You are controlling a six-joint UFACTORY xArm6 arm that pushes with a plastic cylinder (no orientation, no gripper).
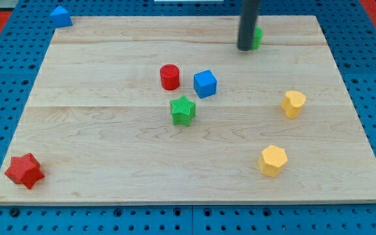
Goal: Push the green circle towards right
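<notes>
The rod comes down from the view's top, and its tip (pixel 245 48) rests on the wooden board (pixel 109 163) near the top edge, a little right of the middle. There is nothing on it that opens or closes; it is a plain dark stick and grips nothing. The green circle (pixel 258 37) sits right behind it, only a sliver of green showing at the rod's right side, so most of the block is hidden. From what shows, the circle lies to the view's right of the tip and slightly toward the top, touching it or as good as touching; I cannot tell which.

That is the relation the push depends on. The tip is already on the circle's left side, which I judge to be the correct side for sending it rightward. Because the circle seems to sit a shade higher than the tip, a straight sideways push might catch it off-centre and drive it toward the top edge of the board, which is close by.

The way to the right along the top looks open. The other blocks are well away: a red cylinder (pixel 169 76), a blue cube (pixel 205 83) and a green star (pixel 183 109) near the centre, two yellow blocks (pixel 293 103) (pixel 273 160) lower right, a red star (pixel 24 170) at bottom left, and a blue block (pixel 61 15) at top left.
</notes>
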